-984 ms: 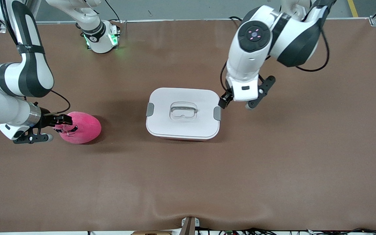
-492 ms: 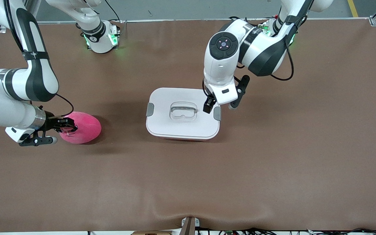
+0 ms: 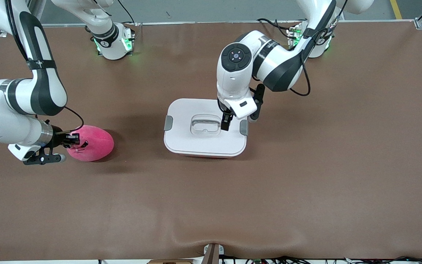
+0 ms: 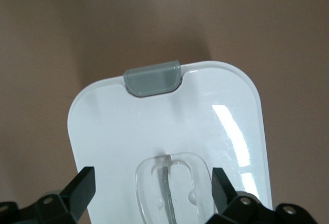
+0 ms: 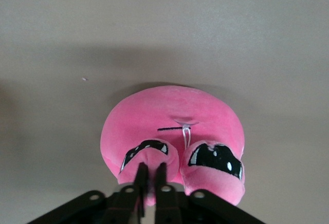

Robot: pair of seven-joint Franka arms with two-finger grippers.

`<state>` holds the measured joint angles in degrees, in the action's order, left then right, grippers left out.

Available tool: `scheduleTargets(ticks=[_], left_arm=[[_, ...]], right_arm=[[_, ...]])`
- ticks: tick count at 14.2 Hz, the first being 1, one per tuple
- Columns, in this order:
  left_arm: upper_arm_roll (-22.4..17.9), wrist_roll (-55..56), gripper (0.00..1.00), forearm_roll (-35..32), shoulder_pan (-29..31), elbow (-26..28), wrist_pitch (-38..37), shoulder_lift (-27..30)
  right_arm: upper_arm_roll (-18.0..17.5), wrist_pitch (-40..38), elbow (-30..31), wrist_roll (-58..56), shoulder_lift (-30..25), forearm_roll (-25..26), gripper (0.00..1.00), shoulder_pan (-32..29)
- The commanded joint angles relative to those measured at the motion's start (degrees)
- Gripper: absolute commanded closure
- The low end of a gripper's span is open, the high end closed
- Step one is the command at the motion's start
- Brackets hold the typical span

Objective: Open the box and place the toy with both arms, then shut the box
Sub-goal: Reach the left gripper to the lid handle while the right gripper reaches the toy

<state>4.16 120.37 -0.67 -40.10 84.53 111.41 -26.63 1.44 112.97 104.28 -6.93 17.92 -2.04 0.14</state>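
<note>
Brown matting covers the whole table (image 3: 211, 205), and from my screens the stretch nearest the front camera is plain mat. Farther in, toward the right arm's end, I see the toy (image 3: 94, 143) lying on the mat, a hot-pink plush egg; in the right wrist view the toy (image 5: 175, 136) shows two dark glossy eyes and a small stitched mark between them. I read the right gripper (image 3: 72, 140) as pinched tight on a small pink nub at the toy's face end, and in the right wrist view the right gripper (image 5: 150, 183) has its two fingers almost together with that nub squeezed between them. Near the middle of the table, slightly farther from the front camera than the toy, sits the box (image 3: 205, 127) with its white lid on, a grey clip (image 3: 168, 123) at the end toward the right arm and a second grey clip (image 3: 244, 127) at the end toward the left arm. I have the left gripper (image 3: 226, 123) low over the lid, at the end of the clear handle (image 3: 205, 124) toward the left arm. In the left wrist view the left gripper (image 4: 152, 185) is spread wide, its fingertips (image 4: 82, 183) straddling the recessed clear handle (image 4: 169, 188) and holding nothing, with one grey clip (image 4: 152, 78) showing at the lid's edge
</note>
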Motion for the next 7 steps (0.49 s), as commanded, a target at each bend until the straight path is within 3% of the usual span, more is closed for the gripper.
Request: scheduleTargets(ticks=[1, 7], left_arm=[[-0.64, 4.94, 0.09, -0.64, -1.65, -1.38, 2.31, -1.41], [-0.82, 13.73, 0.21, -2.4, -3.76, -1.47, 7.76, -3.96]], right_arm=[[-0.03, -0.73, -0.13, -0.19, -0.17, -0.25, 1.0, -0.05], [-0.03, -5.92, -4.52, -0.72, -0.61, -0.07, 1.0, 0.04]])
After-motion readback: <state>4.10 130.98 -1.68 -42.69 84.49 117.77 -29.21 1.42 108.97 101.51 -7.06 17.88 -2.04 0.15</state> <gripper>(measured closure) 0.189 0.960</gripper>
